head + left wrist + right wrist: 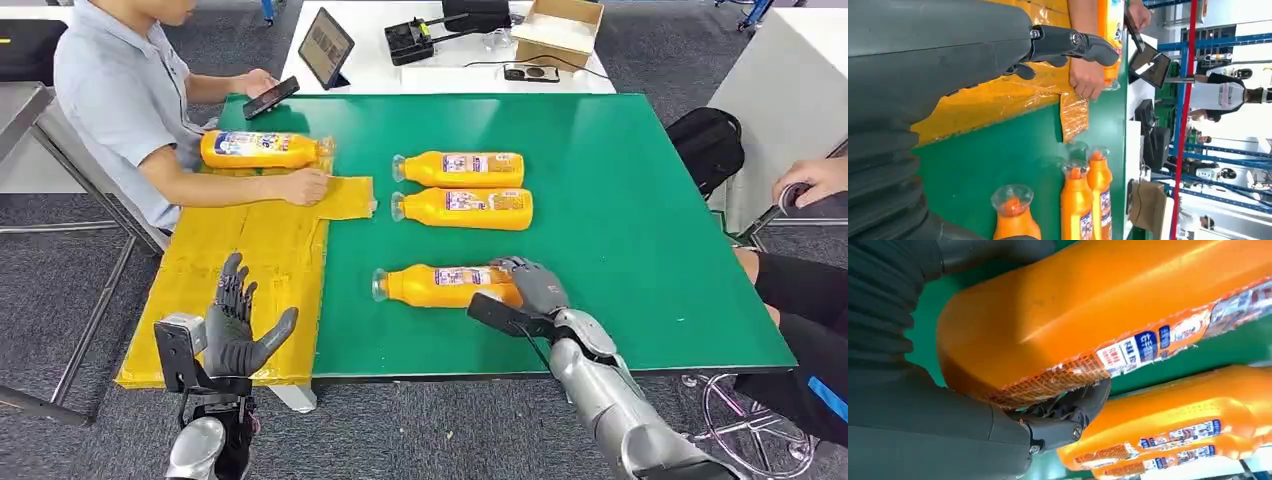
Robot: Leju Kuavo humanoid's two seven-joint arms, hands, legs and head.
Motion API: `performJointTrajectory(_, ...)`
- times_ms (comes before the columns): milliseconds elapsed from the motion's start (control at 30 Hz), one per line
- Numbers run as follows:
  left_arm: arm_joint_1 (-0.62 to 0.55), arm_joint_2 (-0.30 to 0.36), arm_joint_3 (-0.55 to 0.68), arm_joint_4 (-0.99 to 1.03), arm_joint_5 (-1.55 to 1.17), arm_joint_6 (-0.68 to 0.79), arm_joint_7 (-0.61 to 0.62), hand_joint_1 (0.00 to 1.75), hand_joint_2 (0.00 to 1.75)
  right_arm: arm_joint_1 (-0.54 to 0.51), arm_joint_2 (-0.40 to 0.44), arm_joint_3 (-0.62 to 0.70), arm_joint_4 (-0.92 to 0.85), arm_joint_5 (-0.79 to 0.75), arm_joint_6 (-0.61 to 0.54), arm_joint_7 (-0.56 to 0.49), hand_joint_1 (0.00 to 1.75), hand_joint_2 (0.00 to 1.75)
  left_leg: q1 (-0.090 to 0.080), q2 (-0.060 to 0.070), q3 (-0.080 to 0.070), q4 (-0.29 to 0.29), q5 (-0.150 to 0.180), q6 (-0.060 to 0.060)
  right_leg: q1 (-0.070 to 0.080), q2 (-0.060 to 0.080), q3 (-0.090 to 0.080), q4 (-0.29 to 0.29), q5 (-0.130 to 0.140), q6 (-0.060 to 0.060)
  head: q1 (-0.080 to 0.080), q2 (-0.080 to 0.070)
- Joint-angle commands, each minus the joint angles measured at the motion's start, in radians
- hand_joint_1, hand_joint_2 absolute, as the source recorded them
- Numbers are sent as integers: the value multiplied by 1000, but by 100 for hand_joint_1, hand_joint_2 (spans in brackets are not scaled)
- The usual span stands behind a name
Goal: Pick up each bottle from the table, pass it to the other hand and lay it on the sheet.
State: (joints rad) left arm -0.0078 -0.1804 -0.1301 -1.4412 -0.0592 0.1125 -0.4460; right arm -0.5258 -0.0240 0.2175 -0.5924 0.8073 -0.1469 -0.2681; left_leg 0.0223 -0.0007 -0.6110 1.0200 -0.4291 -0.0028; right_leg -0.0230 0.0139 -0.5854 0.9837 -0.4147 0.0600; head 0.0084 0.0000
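Observation:
Three orange bottles lie on the green table, caps pointing left. My right hand wraps the base end of the nearest bottle, which still rests on the table; close up, its fingers press the label side of that bottle. The other two bottles lie side by side further back. A fourth bottle lies on the yellow sheet. My left hand hovers open over the sheet's near corner, fingers spread and pointing up.
A person sits at the table's left with one hand pressed on the sheet and a phone in the other. Another person sits at the right edge. A tablet, a box and devices stand on the white table behind.

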Motion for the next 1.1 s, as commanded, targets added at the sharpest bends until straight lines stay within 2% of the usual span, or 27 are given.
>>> performJointTrajectory(33, -21, 13, -7, 47, 22, -12, -11, 0, 175, 49, 24, -35, 19, -106, -8, -93, 175, 175, 0, -1, 3, -2, 0, 1, 1, -3, 4, -2, -1, -3, 0, 0)
performJointTrajectory(167, -7, 9, -38, 20, 21, -7, -44, 0, 175, 89, 49, -90, -82, -213, -68, -182, 175, 175, 0, -2, 2, -2, 0, 1, 1, -3, 3, -2, -1, -3, 0, 0)
performJointTrajectory(333, 3, 2, -60, -3, 28, 2, -68, 0, 175, 128, 70, -129, -177, -286, -103, -226, 175, 175, 0, -3, -4, 0, 0, 1, 0, -1, -2, 0, 0, -2, 0, 0)
performJointTrajectory(367, 11, -3, -71, -10, 44, -1, -71, 0, 175, 152, 87, -156, -234, -330, -140, -264, 175, 175, -1, -3, -3, 0, -1, 2, 0, -2, -1, 0, -1, -3, 0, 0)
performJointTrajectory(533, 48, -15, -116, -10, 44, 9, -72, 0, 175, 226, 110, -177, -376, -392, -181, -299, 175, 175, -1, -3, -6, -1, 0, 1, 0, -2, -4, 0, -1, -2, 0, 0)
performJointTrajectory(633, 80, -29, -155, -46, -1, 55, -156, 0, 175, 283, 145, -206, -498, -457, -224, -351, 175, 175, -1, -3, -5, -1, -2, 2, 0, -3, -2, 0, -3, -3, 0, 0)
performJointTrajectory(767, 104, -25, -211, -57, 14, 52, -123, 0, 175, 339, 163, -208, -599, -496, -246, -370, 175, 175, -1, -3, -7, 0, -2, 1, 0, -3, -5, 1, -3, -3, 0, 0)
performJointTrajectory(933, 104, -14, -250, -22, 14, 77, -121, 0, 175, 380, 173, -131, -644, -514, -173, -360, 175, 175, -1, -3, -8, -1, -1, 1, 0, -3, -5, 0, -2, -2, 0, 0)
performJointTrajectory(1100, 90, -1, -310, -24, 19, 34, -115, 0, 175, 392, 174, 22, -608, -397, -156, -384, 175, 175, 0, -2, -8, -1, -1, 1, 0, -1, -7, 0, -1, -2, 0, 0)
